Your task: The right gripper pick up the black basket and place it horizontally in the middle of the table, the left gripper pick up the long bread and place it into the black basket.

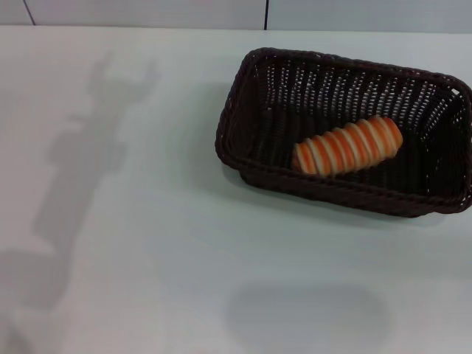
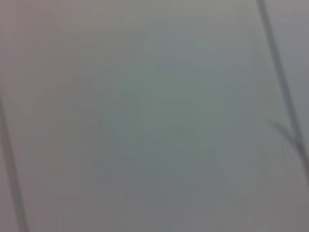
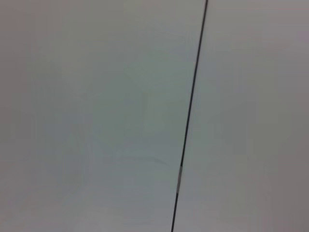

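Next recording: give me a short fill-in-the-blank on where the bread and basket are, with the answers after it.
1. The long bread lies ___ the black basket.
2. The black basket stands on the white ___.
3. In the head view, the number of grippers in sight is ___.
4. The bread's stripes are cream and ___.

Missing words: inside; table; zero; orange.

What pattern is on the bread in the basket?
Crosswise orange and cream stripes on the long bread; the head view shows it best.
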You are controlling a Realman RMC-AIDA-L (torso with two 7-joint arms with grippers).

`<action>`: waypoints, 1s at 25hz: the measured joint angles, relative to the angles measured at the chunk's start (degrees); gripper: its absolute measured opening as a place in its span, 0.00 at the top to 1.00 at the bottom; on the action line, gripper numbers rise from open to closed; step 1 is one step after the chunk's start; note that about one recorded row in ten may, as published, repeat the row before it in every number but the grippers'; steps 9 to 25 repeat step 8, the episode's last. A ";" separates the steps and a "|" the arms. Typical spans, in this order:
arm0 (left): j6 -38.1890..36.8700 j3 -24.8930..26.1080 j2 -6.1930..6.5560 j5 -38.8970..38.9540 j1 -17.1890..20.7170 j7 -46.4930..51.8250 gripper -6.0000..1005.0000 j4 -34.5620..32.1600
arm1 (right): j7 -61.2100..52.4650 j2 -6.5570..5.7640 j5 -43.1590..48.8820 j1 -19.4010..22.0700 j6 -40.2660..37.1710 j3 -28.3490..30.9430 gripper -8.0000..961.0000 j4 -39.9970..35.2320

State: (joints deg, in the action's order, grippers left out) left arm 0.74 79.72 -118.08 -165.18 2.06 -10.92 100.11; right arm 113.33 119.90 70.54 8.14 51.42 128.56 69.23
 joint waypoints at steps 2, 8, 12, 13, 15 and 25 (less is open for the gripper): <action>-8.91 0.77 0.04 0.10 2.41 0.50 0.18 -6.34 | -0.35 0.00 -0.44 0.68 0.08 -0.85 0.20 -0.07; -20.99 2.57 0.07 0.14 3.30 5.94 0.18 -16.70 | -0.70 -0.01 -2.62 3.01 -0.73 -4.88 0.20 1.63; -20.99 2.57 0.07 0.14 3.30 5.94 0.18 -16.70 | -0.70 -0.01 -2.62 3.01 -0.73 -4.88 0.20 1.63; -20.99 2.57 0.07 0.14 3.30 5.94 0.18 -16.70 | -0.70 -0.01 -2.62 3.01 -0.73 -4.88 0.20 1.63; -20.99 2.57 0.07 0.14 3.30 5.94 0.18 -16.70 | -0.70 -0.01 -2.62 3.01 -0.73 -4.88 0.20 1.63; -20.99 2.57 0.07 0.14 3.30 5.94 0.18 -16.70 | -0.70 -0.01 -2.62 3.01 -0.73 -4.88 0.20 1.63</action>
